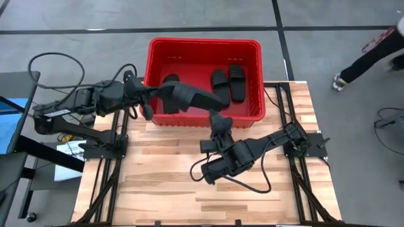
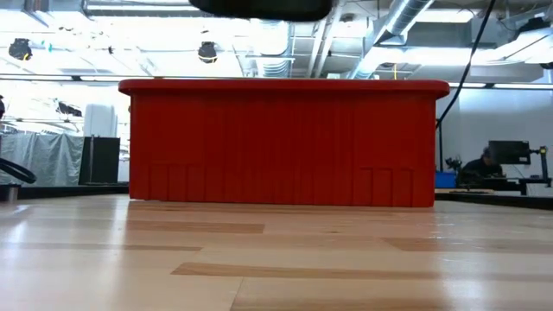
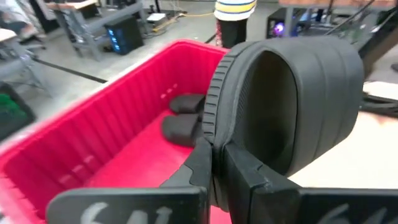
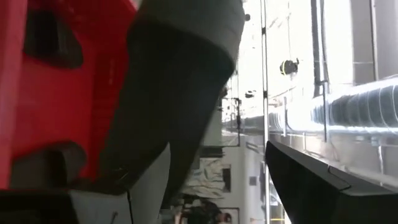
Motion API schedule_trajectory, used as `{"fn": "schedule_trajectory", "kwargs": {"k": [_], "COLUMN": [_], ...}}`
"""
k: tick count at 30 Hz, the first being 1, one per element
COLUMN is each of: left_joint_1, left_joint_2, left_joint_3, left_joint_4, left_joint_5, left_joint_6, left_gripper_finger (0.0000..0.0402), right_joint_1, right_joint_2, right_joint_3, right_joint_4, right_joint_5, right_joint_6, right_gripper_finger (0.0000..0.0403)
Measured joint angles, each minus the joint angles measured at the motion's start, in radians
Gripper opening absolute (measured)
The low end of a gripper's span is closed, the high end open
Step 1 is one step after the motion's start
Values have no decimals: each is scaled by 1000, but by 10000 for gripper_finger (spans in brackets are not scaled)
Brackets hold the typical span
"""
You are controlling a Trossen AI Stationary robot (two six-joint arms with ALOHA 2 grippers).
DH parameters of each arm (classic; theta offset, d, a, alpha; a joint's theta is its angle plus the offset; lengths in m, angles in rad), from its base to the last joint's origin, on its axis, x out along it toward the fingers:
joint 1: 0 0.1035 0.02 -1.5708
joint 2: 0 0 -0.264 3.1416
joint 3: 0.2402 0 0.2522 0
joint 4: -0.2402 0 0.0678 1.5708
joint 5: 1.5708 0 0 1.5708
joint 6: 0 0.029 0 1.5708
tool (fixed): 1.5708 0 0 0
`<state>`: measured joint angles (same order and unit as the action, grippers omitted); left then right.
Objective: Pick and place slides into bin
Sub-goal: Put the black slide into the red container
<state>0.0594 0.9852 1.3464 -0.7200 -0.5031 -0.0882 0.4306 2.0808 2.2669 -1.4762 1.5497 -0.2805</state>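
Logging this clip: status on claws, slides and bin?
Left claw shut on a slide, held over the red bin. Right claw open at the bin's near rim. Three slides lie in the bin. Nothing in the way.

Red bin [image 2: 285, 142] on wooden table [image 2: 276, 259]; dark shape [image 2: 259, 7] above rim.

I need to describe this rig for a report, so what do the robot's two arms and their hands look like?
Both arms are dark, nearly black, jointed machines with blocky links, mounted on black metal frames at the table's sides. Black cables loop from each. The left hand has two flat dark fingers, with white markings on the body below them. The right hand has matching dark, straight-edged fingers.
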Motion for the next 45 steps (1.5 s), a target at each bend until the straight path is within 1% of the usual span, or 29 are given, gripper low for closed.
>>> {"fn": "schedule_trajectory", "kwargs": {"k": [2,3,6,9,16,20,26,29,31,36,41,45], "left_joint_1": [33,50,102,162,286,352,426,461,479,519,555,577], "left_joint_2": [-1,0,8,43,199,308,448,514,562,673,770,818], "left_joint_3": [0,0,3,48,283,424,583,653,702,817,929,984], "left_joint_4": [-3,-3,-1,-30,-216,-315,-342,-392,-456,-653,-749,-754], "left_joint_5": [1,2,8,28,82,76,102,162,199,207,220,300], "left_joint_6": [34,52,118,181,299,378,478,498,515,531,552,600], "left_gripper_finger": [5,5,5,4,4,2,2,2,2,2,2,2], "right_joint_1": [-15,-24,-53,-96,-198,-251,-339,-391,-427,-516,-588,-621], "right_joint_2": [0,-3,-27,-53,-92,-96,-114,-124,-132,-137,-151,-168], "right_joint_3": [0,-2,-4,-3,-3,-3,-4,-3,-3,-3,-3,-1], "right_joint_4": [-86,-99,-95,-95,-95,-95,-95,-95,-95,-94,-94,-94], "right_joint_5": [0,-5,-56,-86,-278,-309,-303,-278,-246,-117,-105,-106], "right_joint_6": [73,113,152,204,288,307,308,308,307,293,231,221], "right_gripper_finger": [260,260,260,260,260,260,260,260,260,260,260,260]}}
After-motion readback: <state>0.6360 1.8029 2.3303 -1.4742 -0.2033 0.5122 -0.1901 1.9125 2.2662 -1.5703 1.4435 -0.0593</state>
